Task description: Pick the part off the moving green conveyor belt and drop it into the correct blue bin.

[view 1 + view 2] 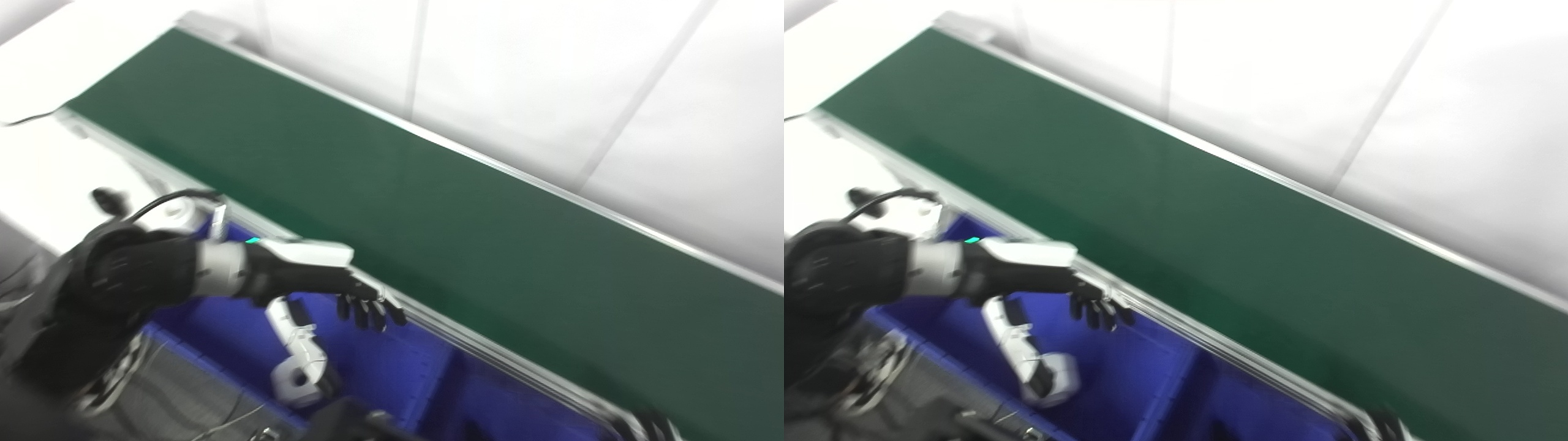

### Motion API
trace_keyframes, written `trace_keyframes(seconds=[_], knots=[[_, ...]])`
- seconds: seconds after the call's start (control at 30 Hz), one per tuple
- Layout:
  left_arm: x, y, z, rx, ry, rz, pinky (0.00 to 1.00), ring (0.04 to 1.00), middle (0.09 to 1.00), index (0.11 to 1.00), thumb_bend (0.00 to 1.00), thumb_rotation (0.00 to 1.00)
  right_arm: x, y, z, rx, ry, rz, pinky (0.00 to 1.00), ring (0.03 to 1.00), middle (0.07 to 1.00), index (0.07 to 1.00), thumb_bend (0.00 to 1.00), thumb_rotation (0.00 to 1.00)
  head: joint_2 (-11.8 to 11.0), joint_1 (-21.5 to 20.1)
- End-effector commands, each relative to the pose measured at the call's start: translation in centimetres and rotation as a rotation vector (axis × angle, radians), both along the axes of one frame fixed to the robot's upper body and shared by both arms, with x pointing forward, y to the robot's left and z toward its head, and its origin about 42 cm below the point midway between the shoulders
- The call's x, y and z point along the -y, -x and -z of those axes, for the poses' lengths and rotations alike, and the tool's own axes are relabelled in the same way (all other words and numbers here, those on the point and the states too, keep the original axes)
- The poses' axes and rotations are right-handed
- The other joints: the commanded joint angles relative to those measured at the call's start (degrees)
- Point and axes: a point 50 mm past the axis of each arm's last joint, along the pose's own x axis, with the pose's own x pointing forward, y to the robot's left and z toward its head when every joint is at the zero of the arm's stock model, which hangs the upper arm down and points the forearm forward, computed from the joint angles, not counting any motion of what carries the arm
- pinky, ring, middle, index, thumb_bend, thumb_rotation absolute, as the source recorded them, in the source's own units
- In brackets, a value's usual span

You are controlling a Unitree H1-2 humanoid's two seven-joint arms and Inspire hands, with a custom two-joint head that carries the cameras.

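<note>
The black-and-white left hand (pixel 318 275) hangs over the deep blue plastic bin (pixel 380 367), fingers (pixel 367 309) spread and drooping, thumb pointing down, holding nothing. Its fingertips sit just beside the silver metal rail (pixel 429 318) edging the long dark green conveyor belt (pixel 429 208), whose surface looks bare; no part is discernible through the blur. At the bottom right, the right hand (pixel 652 425) barely shows, its fingers' state unreadable.

My left hand (pixel 318 278) hovers over the deep blue plastic bin (pixel 392 367), fingers (pixel 367 312) spread and drooping, holding nothing, beside the long dark-green conveyor belt (pixel 429 208).
</note>
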Motion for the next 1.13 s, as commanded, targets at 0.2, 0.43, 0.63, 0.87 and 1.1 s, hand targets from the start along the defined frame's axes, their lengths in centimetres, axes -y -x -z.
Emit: trace_keyframes(seconds=[0.2,0.43,0.63,0.87,1.1], knots=[[6.1,2.2,5.2,-0.082,0.730,-0.774,0.97,0.968,0.990,1.000,0.76,0.91,-9.2,0.0,-4.7,0.129,0.079,0.008,0.79,0.838,0.918,0.919,0.81,0.88,-0.5,-19.3],[5.9,1.4,9.9,-0.047,0.622,-0.695,1.00,1.000,1.000,1.000,0.80,0.91,-12.6,0.6,-5.0,0.108,0.103,0.053,0.84,0.866,0.941,0.943,0.78,0.93,-1.2,-25.2],[5.7,1.8,11.3,0.024,0.564,-0.680,1.00,1.000,1.000,1.000,0.91,0.93,-12.9,1.0,-5.4,0.106,0.092,0.072,0.90,0.900,0.955,0.965,0.76,0.93,-0.6,-23.1],[6.9,4.7,9.6,-0.021,0.700,-0.781,1.00,1.000,1.000,1.000,0.85,0.93,-12.0,1.7,-5.8,0.100,0.114,0.078,0.92,0.910,0.961,0.972,0.77,0.95,1.0,-20.3],[7.6,8.2,6.9,-0.009,0.755,-0.840,1.00,1.000,1.000,1.000,0.80,0.96,-10.7,2.0,-6.1,0.100,0.147,0.077,0.91,0.911,0.959,0.967,0.79,0.96,2.4,-17.0]])
